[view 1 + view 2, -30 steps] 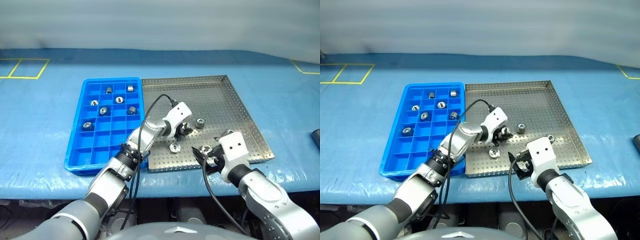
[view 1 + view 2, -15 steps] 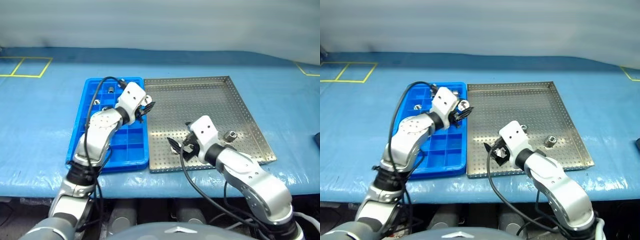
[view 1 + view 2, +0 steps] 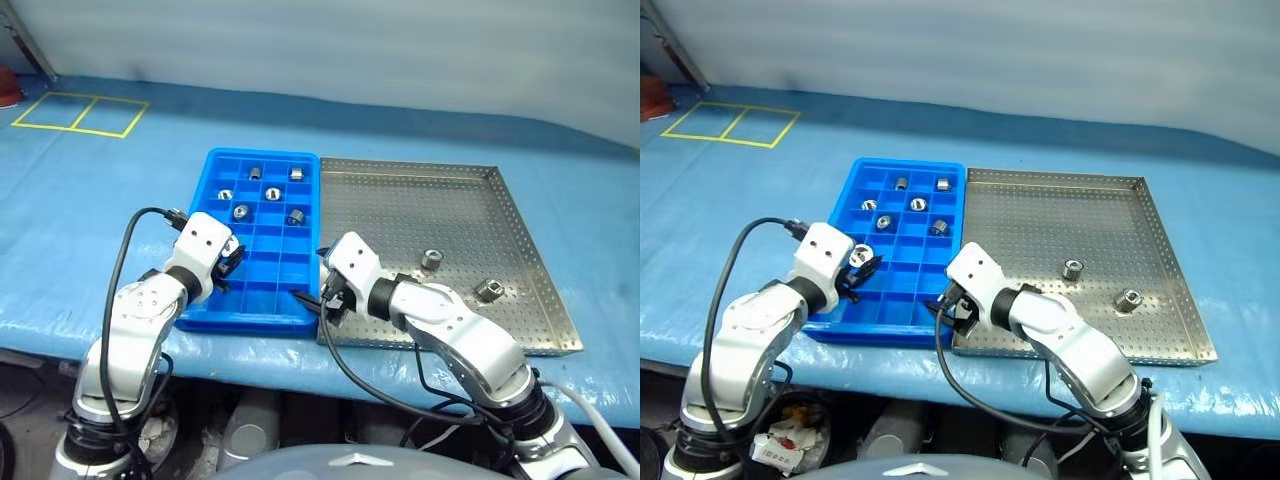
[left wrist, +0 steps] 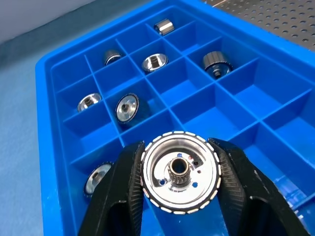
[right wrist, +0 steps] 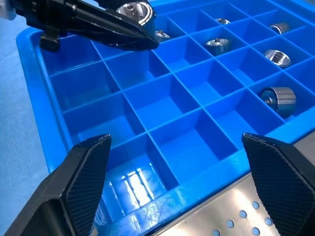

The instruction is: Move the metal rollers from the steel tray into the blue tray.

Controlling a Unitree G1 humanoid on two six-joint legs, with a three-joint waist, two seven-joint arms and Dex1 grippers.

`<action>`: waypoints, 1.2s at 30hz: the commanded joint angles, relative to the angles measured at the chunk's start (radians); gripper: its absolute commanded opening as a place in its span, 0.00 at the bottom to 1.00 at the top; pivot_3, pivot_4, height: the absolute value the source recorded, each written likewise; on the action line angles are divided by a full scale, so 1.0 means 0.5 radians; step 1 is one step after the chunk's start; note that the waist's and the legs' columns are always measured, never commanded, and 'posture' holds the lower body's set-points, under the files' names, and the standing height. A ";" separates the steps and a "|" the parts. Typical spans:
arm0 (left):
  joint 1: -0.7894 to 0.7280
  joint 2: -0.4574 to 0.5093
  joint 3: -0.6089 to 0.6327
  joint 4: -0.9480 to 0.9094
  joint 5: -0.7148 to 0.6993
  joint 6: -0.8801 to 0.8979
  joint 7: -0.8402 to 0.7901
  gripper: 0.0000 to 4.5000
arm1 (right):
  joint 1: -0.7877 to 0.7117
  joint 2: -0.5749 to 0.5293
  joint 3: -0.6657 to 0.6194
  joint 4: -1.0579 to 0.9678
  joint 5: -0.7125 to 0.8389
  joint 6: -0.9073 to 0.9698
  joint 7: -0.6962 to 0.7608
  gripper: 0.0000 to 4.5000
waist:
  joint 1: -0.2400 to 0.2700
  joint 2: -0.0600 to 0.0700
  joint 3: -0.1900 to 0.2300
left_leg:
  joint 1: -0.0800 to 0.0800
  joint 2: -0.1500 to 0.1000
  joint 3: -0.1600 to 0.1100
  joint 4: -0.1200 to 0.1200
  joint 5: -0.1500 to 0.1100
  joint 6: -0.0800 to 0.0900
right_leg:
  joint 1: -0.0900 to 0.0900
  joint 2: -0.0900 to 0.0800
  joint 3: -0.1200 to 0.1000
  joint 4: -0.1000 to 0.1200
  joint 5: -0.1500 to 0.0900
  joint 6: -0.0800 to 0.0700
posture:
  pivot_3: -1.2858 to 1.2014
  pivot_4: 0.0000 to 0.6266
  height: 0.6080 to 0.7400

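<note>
Left wrist view: left claw [image 4: 179, 196] grips a roller [image 4: 179, 171] over the blue tray [image 4: 275, 93]; right claw [image 5: 177, 187] gapes empty.

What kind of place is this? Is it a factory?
Probably a workshop or robot test bench. A perforated steel tray holds loose metal rollers, a blue tray sorts them, and yellow tape squares mark the covered table.

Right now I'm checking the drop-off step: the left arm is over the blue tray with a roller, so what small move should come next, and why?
Probably lower the left tool a little into an empty compartment of the blue tray and open it. Its fingers are shut on a metal roller, held above the grid, with bare cells below and beside it. More rollers still lie in the steel tray.
</note>
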 commanded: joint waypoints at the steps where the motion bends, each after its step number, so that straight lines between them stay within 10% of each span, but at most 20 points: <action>1: 0.004 0.039 -0.078 -0.023 0.039 -0.003 0.049 0.38 | -0.024 0.018 -0.008 -0.017 -0.007 -0.045 0.022 1.00 | 0.014 0.000 0.000 | 0.000 0.000 0.000 0.000 0.000 0.000 | 0.000 0.000 0.000 0.000 0.000 0.000 | 0.67 0.24 1.00; 11: 0.042 -0.005 -0.160 0.099 -0.017 0.017 0.057 0.38 | 0.046 0.041 -0.041 -0.061 -0.022 -0.019 -0.020 1.00 | 0.034 0.001 0.000 | -0.002 0.000 0.001 -0.003 0.000 -0.001 | -0.002 -0.002 -0.002 -0.001 -0.001 -0.003 | 0.65 0.24 1.00; 19: -0.219 -0.133 0.012 0.086 -0.244 -0.059 -0.033 0.98 | 0.145 -0.012 -0.172 -0.207 -0.016 0.055 -0.085 1.00 | 0.040 0.001 0.001 | -0.004 -0.002 -0.002 -0.001 0.000 -0.001 | -0.003 -0.008 -0.007 -0.001 -0.002 -0.002 | 0.62 0.24 1.00; 36: -1.050 -0.127 -0.758 1.036 -0.432 -0.599 -0.903 0.98 | 1.056 -0.171 -0.845 -0.838 -0.033 0.371 -0.336 1.00 | -0.161 0.001 0.000 | -0.003 -0.008 0.002 0.001 -0.001 0.001 | 0.000 -0.007 -0.007 -0.001 -0.003 -0.003 | 0.53 0.24 1.00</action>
